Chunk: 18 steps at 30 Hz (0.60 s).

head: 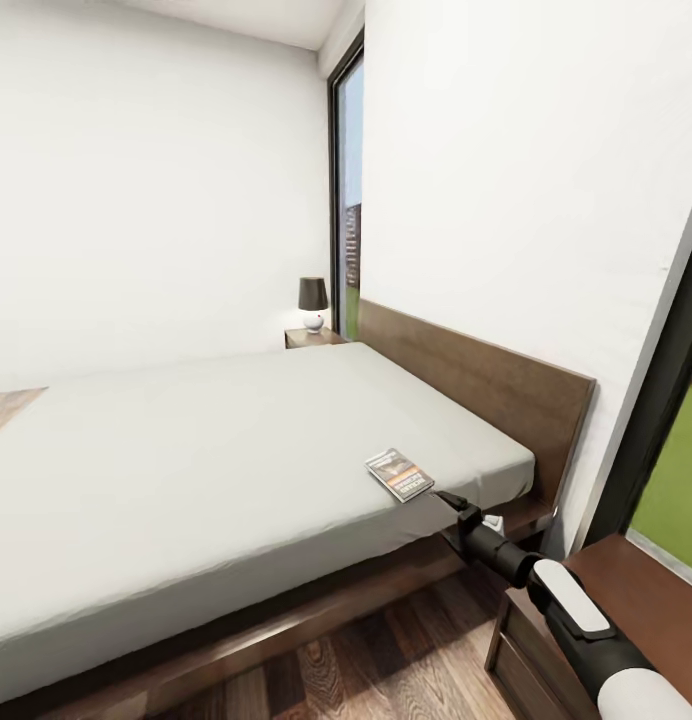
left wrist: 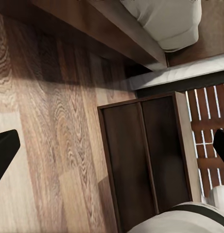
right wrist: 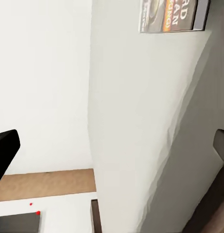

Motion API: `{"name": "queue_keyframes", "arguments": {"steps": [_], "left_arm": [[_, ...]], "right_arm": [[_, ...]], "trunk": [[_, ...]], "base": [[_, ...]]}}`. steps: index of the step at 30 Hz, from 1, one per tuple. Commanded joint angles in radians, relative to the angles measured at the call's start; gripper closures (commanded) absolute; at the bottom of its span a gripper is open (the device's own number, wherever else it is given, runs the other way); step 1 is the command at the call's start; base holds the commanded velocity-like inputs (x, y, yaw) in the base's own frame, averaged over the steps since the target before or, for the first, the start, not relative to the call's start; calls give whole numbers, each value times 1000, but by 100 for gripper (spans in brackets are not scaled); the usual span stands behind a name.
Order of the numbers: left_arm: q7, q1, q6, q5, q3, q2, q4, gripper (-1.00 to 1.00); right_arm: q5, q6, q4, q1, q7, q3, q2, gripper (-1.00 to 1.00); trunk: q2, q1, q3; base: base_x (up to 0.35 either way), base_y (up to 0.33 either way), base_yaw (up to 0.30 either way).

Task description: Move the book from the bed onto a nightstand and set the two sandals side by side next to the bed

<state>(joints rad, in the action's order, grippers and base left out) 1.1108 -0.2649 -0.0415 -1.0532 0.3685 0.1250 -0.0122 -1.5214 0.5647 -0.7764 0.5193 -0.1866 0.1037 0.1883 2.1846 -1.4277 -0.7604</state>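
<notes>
Book (head: 399, 474): flat near the bed's (head: 236, 450) mattress edge.
Right gripper (head: 448, 497): fingers spread, empty, just beside the book.
Left gripper (left wrist: 112, 150): released.

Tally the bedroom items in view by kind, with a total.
Dark-framed bed with grey-beige mattress: 1
Thin paperback book with orange band: 1
Dark reddish-brown wooden nightstands: 2
Dark-shaded table lamp with white base: 1
Total: 5
</notes>
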Motion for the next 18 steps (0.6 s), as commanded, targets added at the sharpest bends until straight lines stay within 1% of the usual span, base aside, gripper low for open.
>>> {"name": "queue_keyframes", "arguments": {"steps": [1, 6, 10, 11, 18], "left_arm": [[2, 0, -4, -7, 8, 1, 0, -100], [3, 0, -2, -9, 8, 2, 1, -100], [2, 0, -2, -10, 7, 2, 1, -100], [3, 0, -2, -10, 7, 4, 1, -100], [5, 0, -1, -10, 7, 16, 1, -100]], "right_arm": [[-1, -6, 9, 1, -3, -9, 1, -100], [2, -38, 68, 1, 2, -73, 0, -100], [2, -47, 99, 1, 2, -104, 4, -100], [2, -48, 107, 1, 0, -113, 9, -100], [3, -46, 118, 1, -3, -124, 30, -100]], "trunk": [[0, 0, -1], [0, 0, -1], [0, 0, -1], [0, 0, -1], [0, 0, -1]], "base": [[0, 0, 4], [0, 0, 2], [0, 0, 0], [0, 0, 0], [0, 0, 0]]}}
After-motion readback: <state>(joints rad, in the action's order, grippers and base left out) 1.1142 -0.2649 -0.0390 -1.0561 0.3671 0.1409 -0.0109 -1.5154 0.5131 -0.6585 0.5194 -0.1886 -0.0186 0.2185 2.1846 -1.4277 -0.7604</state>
